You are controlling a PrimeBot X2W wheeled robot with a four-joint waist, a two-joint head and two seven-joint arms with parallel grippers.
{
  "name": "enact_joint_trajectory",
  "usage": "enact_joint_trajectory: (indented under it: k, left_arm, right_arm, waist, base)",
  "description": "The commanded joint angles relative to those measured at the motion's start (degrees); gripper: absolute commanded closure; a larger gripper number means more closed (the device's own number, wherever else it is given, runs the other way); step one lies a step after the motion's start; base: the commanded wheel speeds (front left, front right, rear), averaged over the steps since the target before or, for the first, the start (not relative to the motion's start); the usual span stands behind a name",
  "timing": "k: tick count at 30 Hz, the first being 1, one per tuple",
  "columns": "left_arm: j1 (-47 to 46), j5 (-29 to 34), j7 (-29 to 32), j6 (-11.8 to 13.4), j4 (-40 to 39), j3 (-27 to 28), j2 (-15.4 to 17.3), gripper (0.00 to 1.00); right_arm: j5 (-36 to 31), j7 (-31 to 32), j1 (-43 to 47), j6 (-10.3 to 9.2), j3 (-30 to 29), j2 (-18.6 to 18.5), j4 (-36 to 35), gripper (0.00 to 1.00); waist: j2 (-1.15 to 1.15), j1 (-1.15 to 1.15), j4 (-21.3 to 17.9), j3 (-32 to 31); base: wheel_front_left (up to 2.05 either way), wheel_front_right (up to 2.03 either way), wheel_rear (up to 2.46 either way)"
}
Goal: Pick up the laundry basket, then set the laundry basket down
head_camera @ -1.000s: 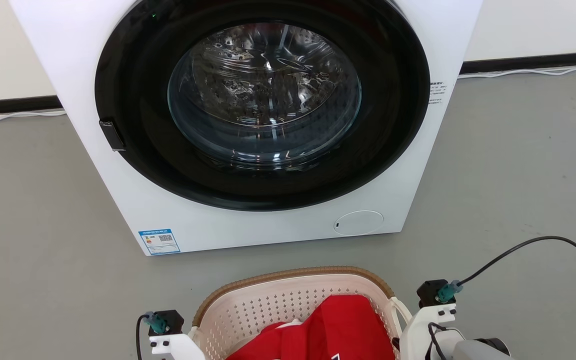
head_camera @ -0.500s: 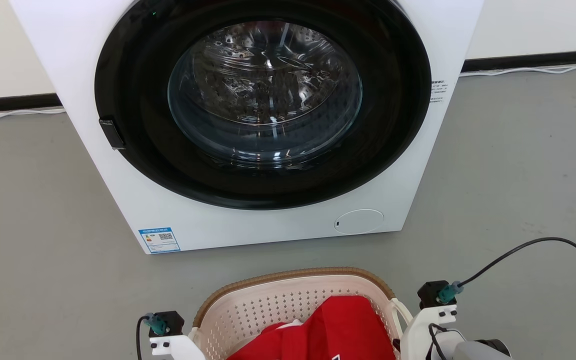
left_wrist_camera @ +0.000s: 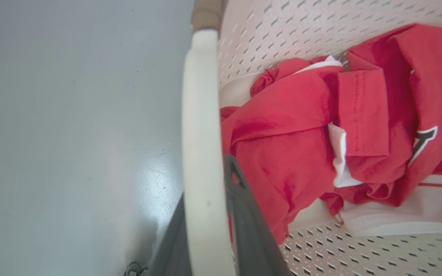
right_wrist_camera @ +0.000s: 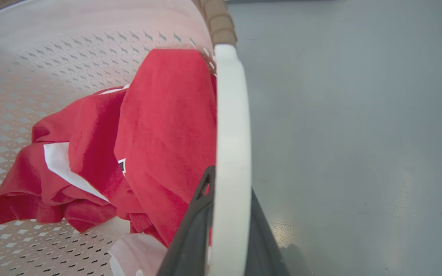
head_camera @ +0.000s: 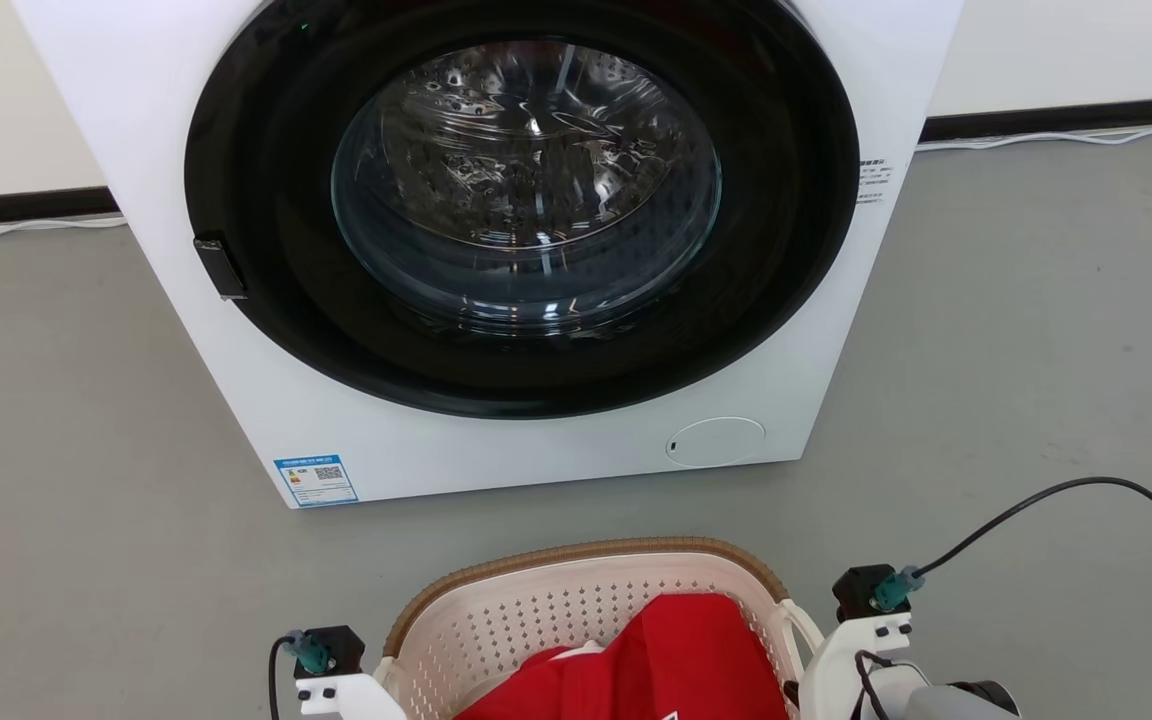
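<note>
Laundry basket (head_camera: pixel 576 552) sits at the bottom centre of the head view, on the robot's side of the washing machine (head_camera: pixel 536 455), held between both arms. Can't tell if its base is off the floor (head_camera: pixel 1036 350).

Left gripper (left_wrist_camera: pixel 205 180): one dark finger on each side of the left loop handle (left_wrist_camera: pixel 202 115), pinching it. Right gripper (right_wrist_camera: pixel 230 184): same on the right loop handle (right_wrist_camera: pixel 231 115), one finger inside the loop and one outside.

Step in hand, judged: two-arm carry or set-down. To do it well, move both arms at the same height and pace so the basket stays level. Keep the pinch firm, since the smooth handles could slide. Lower it straight and let go only once the base is down flat. Keep it off the washing machine front.

Materials:
- Basket: oval cream hard plastic, walls perforated with small diamond holes, brown woven-look rim.
- Handles: smooth, white, rounded.
- Load: red garment (head_camera: pixel 681 650) with white trim. Soft, crumpled, heaped toward the right side, so weight is likely a bit uneven.
- Washing machine: glossy white, black door ring, glass porthole (head_camera: pixel 526 190) showing the steel drum.
- Floor: grey, smooth, slightly shiny.
- Black cable (head_camera: pixel 1066 488) loops off the right wrist.
</note>
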Motion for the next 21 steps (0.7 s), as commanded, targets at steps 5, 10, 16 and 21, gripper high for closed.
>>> enact_joint_trajectory:
  k: [5,10,16,21]
  left_arm:
    - [-1.88,-0.64,-1.30,-0.44,-0.60,0.55,1.03,1.00]
    - [-2.61,-0.76,-2.33,-0.44,-0.46,0.11,1.05,1.00]
    - [-4.23,-0.86,-3.77,-0.44,-0.47,-0.26,1.05,1.00]
    - [-6.71,-0.57,-6.77,-0.44,-0.84,-0.77,1.47,1.00]
  right_arm:
    - [0.81,-0.98,-1.80,0.92,1.25,0.26,-0.38,1.00]
    - [1.33,-1.57,-2.26,0.92,1.83,0.21,-0.38,1.00]
    - [1.52,-3.41,-3.55,0.92,2.27,0.07,-0.75,1.00]
    - [1.65,-6.00,-5.39,0.92,2.51,-0.37,-1.02,1.00]
  waist:
    - [0.00,0.00,-0.12,0.36]
    - [0.00,0.00,-0.21,1.35]
    - [0.00,0.00,-0.31,4.05]
    - [0.00,0.00,-0.17,8.65]
  base:
    - [0.00,0.00,0.00]
    - [0.00,0.00,0.00]
    - [0.00,0.00,0.00]
    - [0.00,0.00,0.00]
